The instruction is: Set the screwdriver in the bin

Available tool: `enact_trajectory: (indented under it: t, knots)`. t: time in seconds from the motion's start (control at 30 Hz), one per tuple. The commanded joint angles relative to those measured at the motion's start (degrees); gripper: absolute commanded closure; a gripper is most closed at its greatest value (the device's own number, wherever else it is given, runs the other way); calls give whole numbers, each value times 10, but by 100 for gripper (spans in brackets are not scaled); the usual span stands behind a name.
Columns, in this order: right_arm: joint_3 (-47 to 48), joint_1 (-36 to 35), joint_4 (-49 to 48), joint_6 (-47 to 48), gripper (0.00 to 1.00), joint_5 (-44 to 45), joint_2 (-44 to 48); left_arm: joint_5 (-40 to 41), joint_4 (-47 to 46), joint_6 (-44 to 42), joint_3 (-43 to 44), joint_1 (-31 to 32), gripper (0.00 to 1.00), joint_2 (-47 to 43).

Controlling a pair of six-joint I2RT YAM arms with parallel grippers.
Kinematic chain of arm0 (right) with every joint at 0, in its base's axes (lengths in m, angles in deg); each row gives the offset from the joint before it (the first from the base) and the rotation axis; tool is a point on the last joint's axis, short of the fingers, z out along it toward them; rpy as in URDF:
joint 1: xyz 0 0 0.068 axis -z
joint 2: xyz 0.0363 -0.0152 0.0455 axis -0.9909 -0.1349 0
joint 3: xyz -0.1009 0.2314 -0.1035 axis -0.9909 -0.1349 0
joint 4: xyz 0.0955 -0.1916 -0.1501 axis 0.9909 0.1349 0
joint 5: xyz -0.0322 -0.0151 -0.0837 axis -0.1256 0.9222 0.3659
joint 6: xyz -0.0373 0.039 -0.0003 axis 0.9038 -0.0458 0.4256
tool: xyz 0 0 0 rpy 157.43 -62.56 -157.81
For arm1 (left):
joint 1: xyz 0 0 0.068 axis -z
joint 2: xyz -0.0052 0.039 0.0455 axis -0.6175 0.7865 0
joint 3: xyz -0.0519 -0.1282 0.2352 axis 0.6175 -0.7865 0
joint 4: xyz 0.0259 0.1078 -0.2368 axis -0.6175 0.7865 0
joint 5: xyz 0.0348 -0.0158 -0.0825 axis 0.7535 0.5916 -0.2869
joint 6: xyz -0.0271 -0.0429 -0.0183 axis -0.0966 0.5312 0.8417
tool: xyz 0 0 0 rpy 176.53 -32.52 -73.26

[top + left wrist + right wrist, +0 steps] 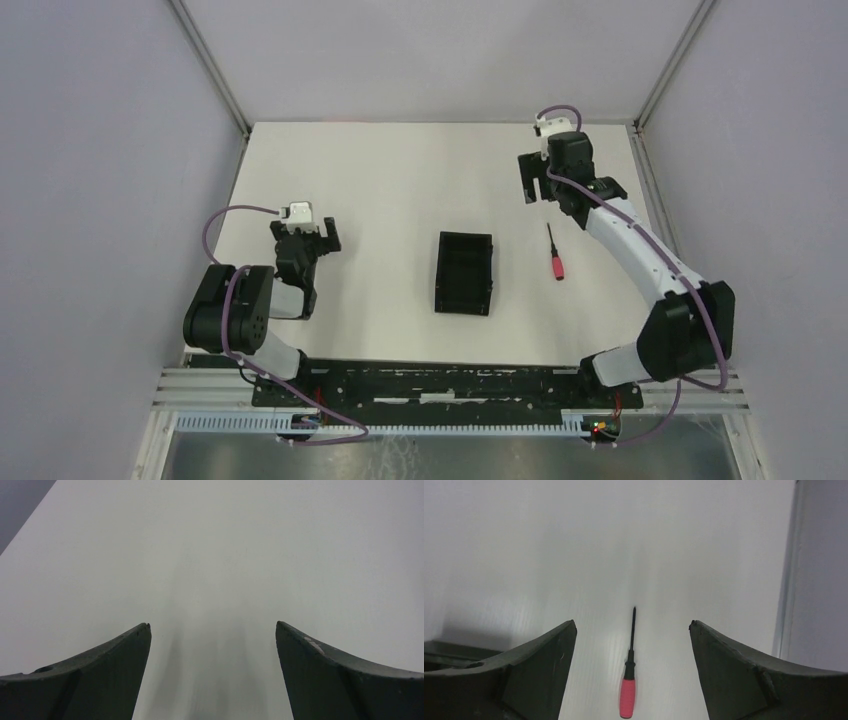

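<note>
Under my left pincer point(328, 236) and right pincer point(530, 180) I see white worktop point(400, 170). Just right of the right pincer a metal frame rail point(785, 580) runs along a grey wall point(824, 555).

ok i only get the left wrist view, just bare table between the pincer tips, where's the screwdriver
observer: The screwdriver lies flat on the table, to the right of the bin and apart from it.
operator: which arm is nearer
observer: The right one. The right pincer is open and sits beyond the screwdriver's tip without touching it.
operator: which way does it point
observer: Its red handle is toward the arm bases and its tip points toward the far edge.
</note>
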Motion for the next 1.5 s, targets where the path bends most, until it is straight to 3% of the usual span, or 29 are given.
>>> enact_trajectory:
  t: [0.0,0.17,0.43,0.47,0.67,0.7,1.07,1.23,1.47]
  knots:
    - [-28,35,97,7,11,-76,-55,-5,-16,9,2,-2,0,-10]
    - [-108,63,54,7,19,-138,-108,-5,-16,9,1,-2,0,-10]
    - [-193,102,-10,1,31,-139,-144,-4,-16,9,2,-2,0,-10]
    - [-197,106,-13,1,37,-143,-152,-5,-16,9,2,-2,0,-10]
    - [-173,113,16,4,97,-167,-163,-5,-16,9,2,-2,0,-10]
    - [-158,112,33,4,100,-169,-153,-5,-16,9,1,-2,0,-10]
    - [-6,111,235,-23,100,-207,-10,-5,-16,9,2,-2,0,-10]
    - [-32,68,163,-96,100,-268,65,-5,-16,9,1,-2,0,-10]
    - [-59,-148,14,-197,100,-253,90,-5,-16,9,2,-2,0,-10]
